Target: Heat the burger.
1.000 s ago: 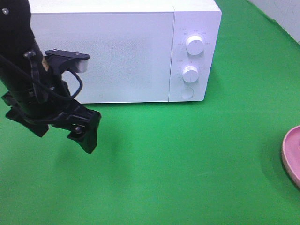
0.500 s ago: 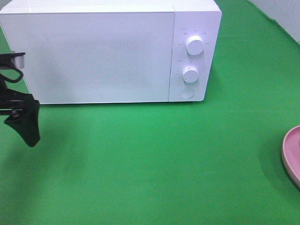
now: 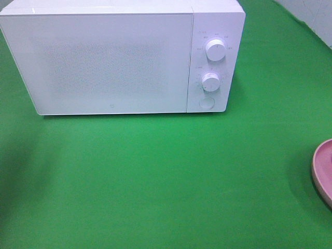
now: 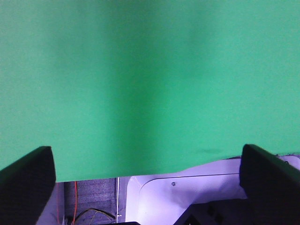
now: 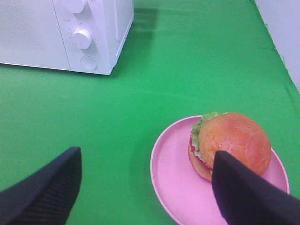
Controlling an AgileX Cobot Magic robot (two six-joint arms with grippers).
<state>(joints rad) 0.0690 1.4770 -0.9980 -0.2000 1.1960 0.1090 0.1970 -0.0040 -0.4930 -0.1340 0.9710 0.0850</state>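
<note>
meanwhile the burger sits on the pink plate

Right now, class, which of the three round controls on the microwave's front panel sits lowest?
The flat round button sits lowest, under the two raised white knobs, and barely stands out from the panel.

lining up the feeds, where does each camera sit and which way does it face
Exterior high: above, looking down at the closed microwave and plate edge; no arm shows.
Left wrist: over bare green cloth; left end effector open.
Right wrist: faces the burger; right end effector open.
Shared: exterior and right wrist both show microwave and plate.
</note>
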